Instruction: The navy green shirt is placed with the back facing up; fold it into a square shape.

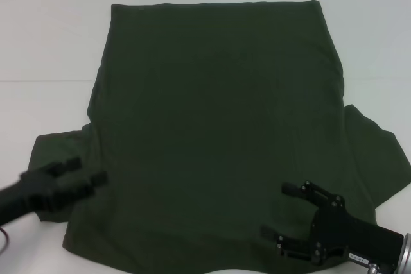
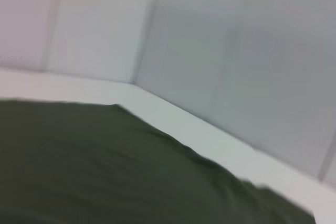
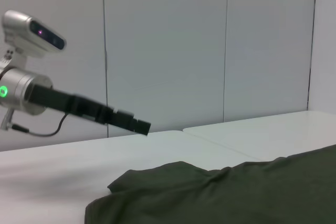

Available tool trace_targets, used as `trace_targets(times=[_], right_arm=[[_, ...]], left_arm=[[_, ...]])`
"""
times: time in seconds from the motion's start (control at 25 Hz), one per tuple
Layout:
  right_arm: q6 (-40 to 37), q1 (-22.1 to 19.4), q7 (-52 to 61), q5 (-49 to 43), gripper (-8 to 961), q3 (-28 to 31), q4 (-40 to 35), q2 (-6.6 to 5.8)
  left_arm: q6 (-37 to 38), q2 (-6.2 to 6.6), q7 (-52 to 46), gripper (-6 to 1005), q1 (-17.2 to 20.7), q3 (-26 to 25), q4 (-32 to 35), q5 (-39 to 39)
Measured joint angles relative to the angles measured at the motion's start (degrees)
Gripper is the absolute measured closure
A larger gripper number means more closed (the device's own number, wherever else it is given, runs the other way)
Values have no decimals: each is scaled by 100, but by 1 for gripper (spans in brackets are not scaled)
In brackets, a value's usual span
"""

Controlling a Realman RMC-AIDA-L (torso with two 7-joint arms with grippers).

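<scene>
The navy green shirt (image 1: 212, 113) lies spread flat on the white table (image 1: 45, 43), plain back up, hem at the far side and both sleeves toward me. My left gripper (image 1: 87, 172) is open over the left sleeve, just off the shirt's body. My right gripper (image 1: 279, 210) is open above the shirt's near right part, beside the right sleeve. The shirt also shows in the left wrist view (image 2: 105, 166) and in the right wrist view (image 3: 236, 192). The right wrist view shows my left gripper (image 3: 134, 124) above the table beyond the cloth.
Bare white table surrounds the shirt on the left, far and right sides. Grey wall panels (image 3: 168, 51) stand behind the table. A thin cable (image 1: 3, 239) hangs by the left arm.
</scene>
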Motion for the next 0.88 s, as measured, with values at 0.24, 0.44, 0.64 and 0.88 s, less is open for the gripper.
trace_targets(times=[0.24, 0.44, 0.64, 0.88], right_arm=[[0, -20, 7, 2, 23, 0, -5, 0], [-16, -36, 20, 3, 23, 0, -6, 0], [-54, -38, 39, 10, 23, 7, 18, 0], [-114, -38, 40, 12, 22, 9, 4, 0]], left_arm=[[120, 488, -2472, 95, -204, 22, 100, 250], [7, 787, -4777, 95, -402, 22, 340, 1037], [-319, 941, -5905, 96, -488, 0, 353, 1539], [-529, 1195, -6788, 96, -690, 17, 364, 2451]])
